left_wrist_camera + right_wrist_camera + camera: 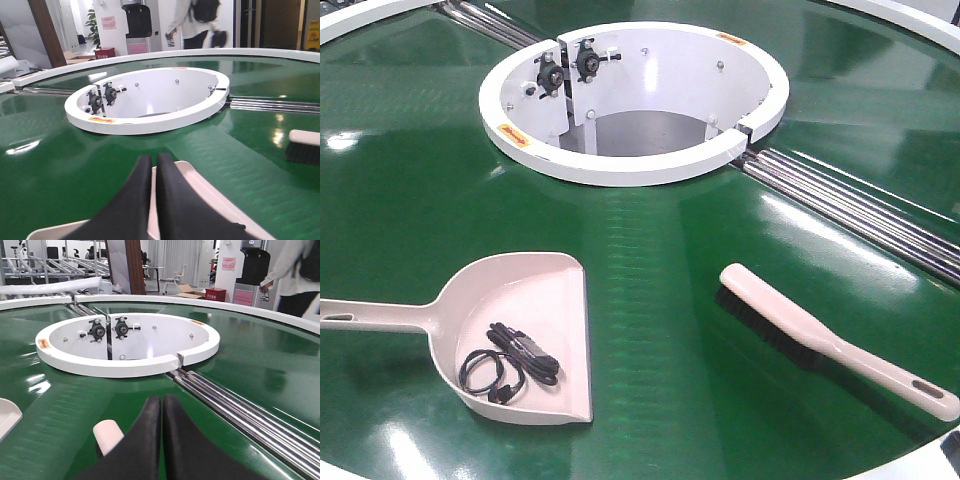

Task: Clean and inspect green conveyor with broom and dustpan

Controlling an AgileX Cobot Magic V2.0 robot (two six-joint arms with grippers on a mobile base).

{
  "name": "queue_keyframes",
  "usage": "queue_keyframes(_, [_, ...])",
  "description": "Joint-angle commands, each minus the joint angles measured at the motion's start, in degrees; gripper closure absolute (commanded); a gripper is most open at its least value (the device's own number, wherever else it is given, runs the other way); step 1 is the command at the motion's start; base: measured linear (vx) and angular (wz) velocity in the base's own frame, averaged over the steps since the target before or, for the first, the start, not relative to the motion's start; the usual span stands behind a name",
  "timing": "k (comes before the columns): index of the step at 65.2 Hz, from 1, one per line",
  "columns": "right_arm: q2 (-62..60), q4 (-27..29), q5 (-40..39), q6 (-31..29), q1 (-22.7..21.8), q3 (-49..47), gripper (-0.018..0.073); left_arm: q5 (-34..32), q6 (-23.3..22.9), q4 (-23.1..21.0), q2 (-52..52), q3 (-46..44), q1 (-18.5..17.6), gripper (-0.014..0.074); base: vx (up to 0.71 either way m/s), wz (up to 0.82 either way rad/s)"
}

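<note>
While the green conveyor [650, 300] fills almost the whole front view, its glossy ribbed belt throws back ceiling lights as bright patches, and an outer white edge curves along the far side in both wrist views. At its centre sits the white ring-shaped rim [620, 165], split by narrow gaps, with two black bearing fittings [565, 68] bolted to its inner wall. Steel rods [860, 205] run out from the ring toward the right edge, and more show at the upper left. On the belt in front of the ring and to the left lies the dustpan [550, 290], its flat lip facing right and its long handle reaching off the left edge; inside it rests a small coiled black cable [510, 365]. Well apart to the right lies the broom [840, 345], bristles on the side facing the dustpan, its tapered handle with the hang hole pointing to the lower right. The left gripper [152, 165] is held level, short of the dustpan, with its black fingers pressed together, clenched on nothing. The right gripper [162, 407] is held level, short of the rounded end of the broom, likewise clenched and empty. Behind the conveyor a person [197, 22] stands blurred.
</note>
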Motion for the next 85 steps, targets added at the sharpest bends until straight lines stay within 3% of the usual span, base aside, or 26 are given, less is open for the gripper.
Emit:
queue_keyframes(1, [0.29, 0.06, -4.34, -0.25, -0.18, -1.62, 0.0568, -4.12, -0.57, -0.77, 0.38, -1.53, -0.38, 0.0603, 0.0, 0.0])
queue_keyframes(21, [0.29, 0.06, -3.99, -0.24, -0.18, -1.62, 0.0568, -6.78, -0.77, 0.97, 0.3, 1.89, -0.2, 0.0603, 0.0, 0.0])
queue_keyframes(25, [0.29, 0.06, -3.99, -0.24, -0.18, -1.62, 0.0568, -8.19, -3.78, 3.37, -0.32, 4.01, -0.15, 0.0603, 0.0, 0.0])
queue_keyframes(32, [0.29, 0.06, -3.99, -0.24, -0.18, -1.62, 0.0568, -10.1, -14.44, 10.44, -3.43, 8.1, 0.72, 0.0603, 0.0, 0.0])
queue_keyframes(38, [0.29, 0.06, -3.99, -0.24, -0.18, -1.62, 0.0568, -10.84, -19.73, 11.8, -6.71, 10.96, 3.49, 0.0603, 0.0, 0.0])
queue_keyframes(45, [0.29, 0.06, -3.99, -0.24, -0.18, -1.62, 0.0568, -10.89, -19.56, 11.96, -11.23, 13.27, 6.73, 0.0603, 0.0, 0.0])
queue_keyframes(52, [0.29, 0.06, -3.99, -0.24, -0.18, -1.62, 0.0568, -8.3, -19.56, 15.76, -13.58, 13.21, 8.89, 0.0603, 0.0, 0.0])
queue_keyframes(66, [0.29, 0.06, -3.99, -0.24, -0.18, -1.62, 0.0568, -7.96, -19.39, 16.22, -13.49, 13.21, 9.19, 0.0603, 0.0, 0.0])
queue_keyframes(85, [0.29, 0.06, -3.99, -0.24, -0.18, -1.62, 0.0568, -7.97, -19.53, 15.86, -13.49, 13.21, 12.44, 0.0603, 0.0, 0.0])
